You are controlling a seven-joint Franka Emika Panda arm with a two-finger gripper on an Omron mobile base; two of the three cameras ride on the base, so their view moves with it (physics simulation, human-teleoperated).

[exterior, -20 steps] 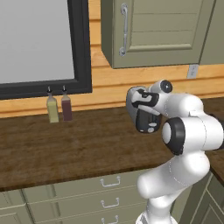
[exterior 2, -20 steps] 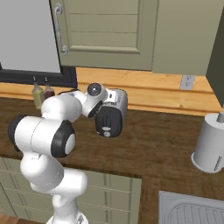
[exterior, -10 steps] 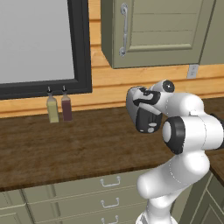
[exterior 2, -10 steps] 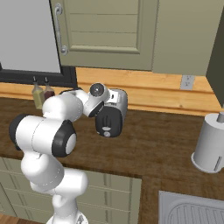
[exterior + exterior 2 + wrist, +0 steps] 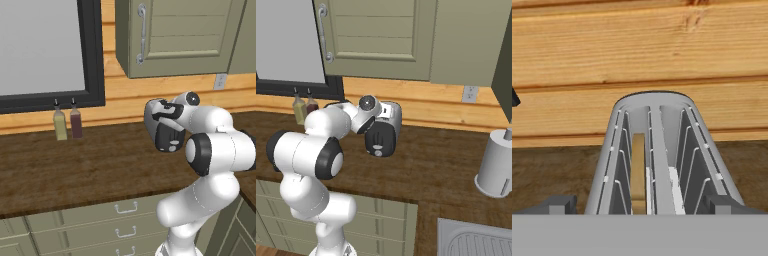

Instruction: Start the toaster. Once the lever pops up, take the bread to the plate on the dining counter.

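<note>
Two slots of the toaster (image 5: 654, 155) face the hand camera at the back edge of the wood counter (image 5: 75, 165). The gripper (image 5: 642, 205) hovers above it, jaws released and empty. The bread (image 5: 638, 170) sits in the left slot. Starting the toaster seems the step; next, find and press its lever.
</note>
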